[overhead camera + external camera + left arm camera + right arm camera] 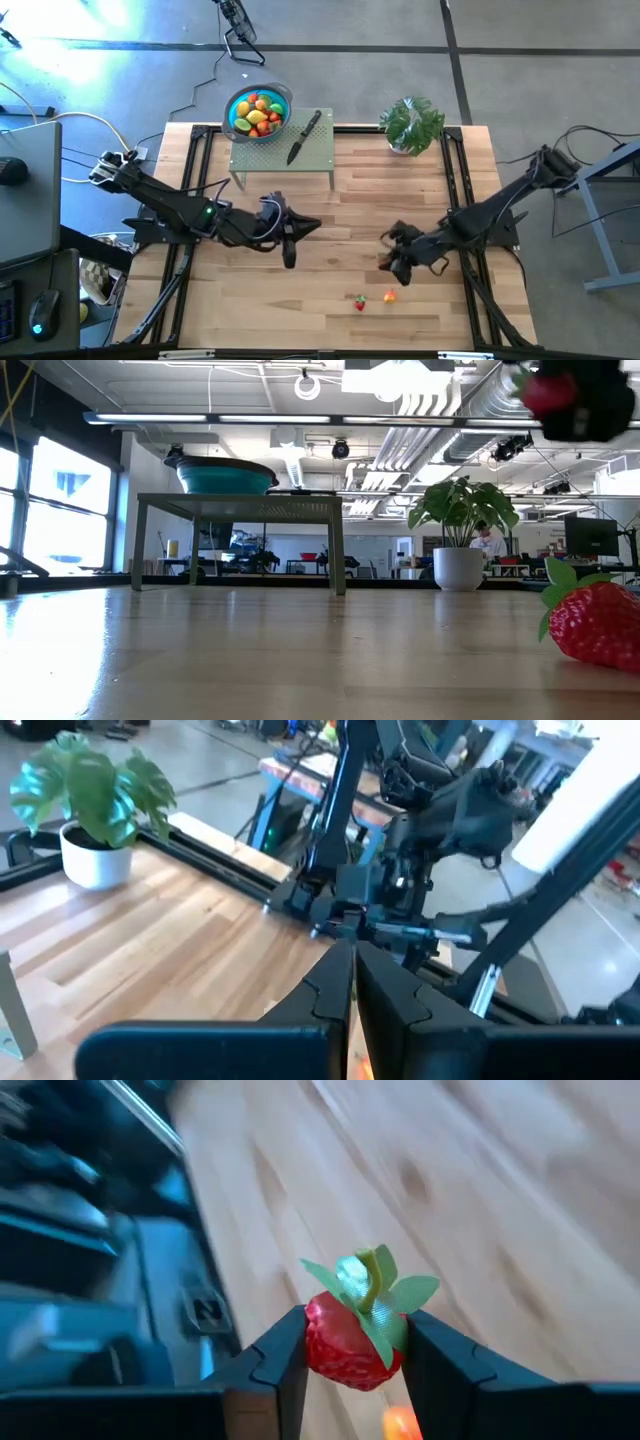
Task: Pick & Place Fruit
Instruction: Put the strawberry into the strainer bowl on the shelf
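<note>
Right gripper [352, 1350] pinches a toy strawberry [350, 1342] by its sides, lifted above the table [400, 200] for carrying to the blue bowl [258, 112] at the far side. Left gripper [352, 982], pressed together, waits mid-table.

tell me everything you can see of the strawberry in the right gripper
The strawberry is a small red toy fruit with a dimpled, plastic-looking skin and a pale green leafy cap with a curled stem on top. It sits between the right gripper's two dark fingers, which press on its sides, and is lifted clear of the wooden table.
</note>
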You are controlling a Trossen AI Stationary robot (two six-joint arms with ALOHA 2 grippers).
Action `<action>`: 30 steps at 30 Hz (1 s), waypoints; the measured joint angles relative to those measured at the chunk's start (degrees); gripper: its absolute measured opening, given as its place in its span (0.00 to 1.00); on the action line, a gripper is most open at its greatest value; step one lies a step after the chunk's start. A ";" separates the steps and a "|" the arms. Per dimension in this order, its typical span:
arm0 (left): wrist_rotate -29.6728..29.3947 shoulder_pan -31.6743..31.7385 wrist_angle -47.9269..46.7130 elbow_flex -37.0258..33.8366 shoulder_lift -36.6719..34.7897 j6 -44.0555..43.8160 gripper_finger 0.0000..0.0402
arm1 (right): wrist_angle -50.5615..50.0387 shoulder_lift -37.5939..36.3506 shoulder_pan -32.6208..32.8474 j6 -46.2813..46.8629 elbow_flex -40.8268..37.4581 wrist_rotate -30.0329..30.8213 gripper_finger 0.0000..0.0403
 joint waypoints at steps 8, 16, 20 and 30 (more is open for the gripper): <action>-0.94 0.00 3.99 0.00 0.02 0.01 0.04 | 13.92 -5.01 -3.00 -13.79 0.04 7.44 0.31; -0.94 1.20 7.95 0.00 0.02 0.01 0.04 | 27.78 -5.00 -3.59 -32.07 0.04 16.36 0.31; 1.16 2.91 7.85 0.00 0.02 -0.01 0.08 | 29.97 -5.00 -3.59 -37.39 0.04 20.35 0.31; 13.81 10.35 9.86 -0.04 0.52 9.91 0.39 | 32.03 -4.98 -4.14 -43.64 0.04 22.45 0.31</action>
